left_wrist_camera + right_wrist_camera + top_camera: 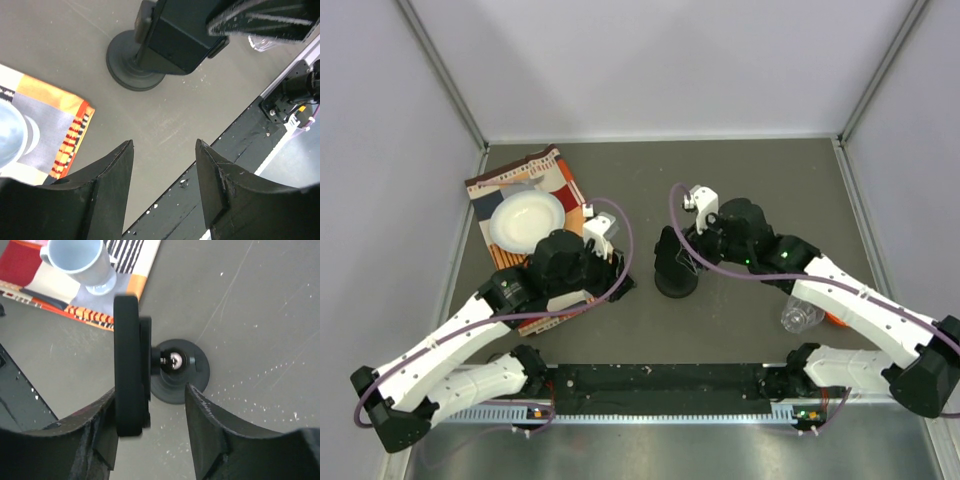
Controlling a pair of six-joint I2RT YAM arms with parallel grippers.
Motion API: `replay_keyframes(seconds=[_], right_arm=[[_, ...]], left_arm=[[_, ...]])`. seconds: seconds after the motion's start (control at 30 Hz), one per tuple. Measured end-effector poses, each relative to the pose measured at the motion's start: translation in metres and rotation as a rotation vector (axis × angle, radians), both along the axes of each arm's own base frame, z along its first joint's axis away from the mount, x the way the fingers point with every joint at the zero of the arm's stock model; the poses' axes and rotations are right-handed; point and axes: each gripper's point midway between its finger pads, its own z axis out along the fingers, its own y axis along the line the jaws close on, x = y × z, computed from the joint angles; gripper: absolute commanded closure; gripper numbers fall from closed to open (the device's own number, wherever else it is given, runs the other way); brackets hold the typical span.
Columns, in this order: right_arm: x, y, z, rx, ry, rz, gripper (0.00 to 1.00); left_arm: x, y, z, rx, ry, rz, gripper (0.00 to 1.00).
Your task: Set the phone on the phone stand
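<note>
The phone [127, 365] is a thin black slab standing on edge against the bracket of the phone stand [180, 372], whose round base rests on the grey table. My right gripper [150, 389] is open around the phone's upper part. Its left finger lies next to the slab and its right finger stands apart. In the top view the phone [670, 250] sits on the phone stand [677, 287] at the table's middle, with the right gripper [688, 258] at it. My left gripper [165, 141] is open and empty, to the left of the phone stand [132, 70] and apart from it.
A patterned orange-checked cloth [560, 185] at the back left carries a white plate [527, 220] and a pale mug [82, 262]. A clear plastic container [802, 315] lies under the right arm. A black rail [660, 380] runs along the near edge.
</note>
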Motion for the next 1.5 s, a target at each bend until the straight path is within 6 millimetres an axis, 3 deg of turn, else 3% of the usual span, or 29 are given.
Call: replay_keyframes(seconds=[0.17,0.33,0.5,0.63,0.9,0.97,1.07,1.27,1.5], right_arm=[[-0.014,-0.004,0.004,0.033,0.034,0.023,0.42],[-0.026,-0.006,0.012,0.095,0.041,0.036,0.42],[-0.023,-0.002,0.016,0.132,0.057,0.027,0.46],[-0.018,0.002,0.014,0.147,0.071,0.015,0.54],[-0.01,0.002,0.016,0.175,0.072,0.01,0.96],[-0.006,-0.001,0.017,0.177,0.068,0.015,1.0],[0.003,-0.009,0.021,0.196,0.056,0.037,1.0],[0.036,-0.047,0.024,0.225,0.037,0.063,1.0],[0.104,-0.082,0.025,0.176,-0.008,0.076,1.0]], left_arm=[[0.004,-0.008,0.011,-0.048,-0.031,-0.019,0.42],[0.008,-0.011,0.019,-0.074,-0.063,-0.028,0.42],[0.008,-0.012,0.018,-0.087,-0.075,-0.039,0.42],[0.006,-0.012,0.019,-0.099,-0.083,-0.046,0.42],[0.003,-0.012,0.029,-0.138,-0.111,-0.059,0.42],[0.002,-0.012,0.03,-0.143,-0.116,-0.06,0.42],[0.001,-0.011,0.03,-0.147,-0.119,-0.062,0.42],[0.001,-0.013,0.029,-0.145,-0.116,-0.072,0.42],[0.003,-0.023,0.016,-0.123,-0.077,-0.106,0.43]])
